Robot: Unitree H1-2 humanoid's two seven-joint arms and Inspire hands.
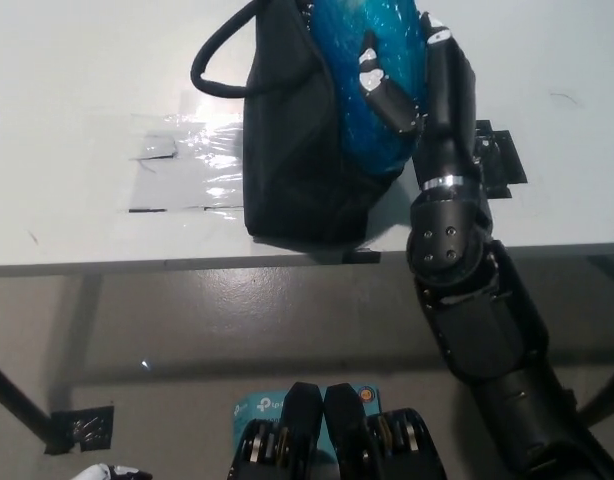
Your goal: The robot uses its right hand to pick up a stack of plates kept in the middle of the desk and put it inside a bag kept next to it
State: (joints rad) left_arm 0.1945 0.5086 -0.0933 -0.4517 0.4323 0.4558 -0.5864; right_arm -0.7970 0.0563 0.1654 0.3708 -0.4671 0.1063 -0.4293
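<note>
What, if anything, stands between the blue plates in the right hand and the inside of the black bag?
Nothing visible does. The right hand is shut on the blue plate stack, which sits at the open top of the black bag, its lower edge already against the bag's mouth. The bag's handle loops off to the other side, clear of the opening.

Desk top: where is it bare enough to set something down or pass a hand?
Bare: far-left desk beyond the bag handle, and right of the right hand, past the black tape. Crowded: plates and hand at the bag mouth; clear tape beside it.
</note>
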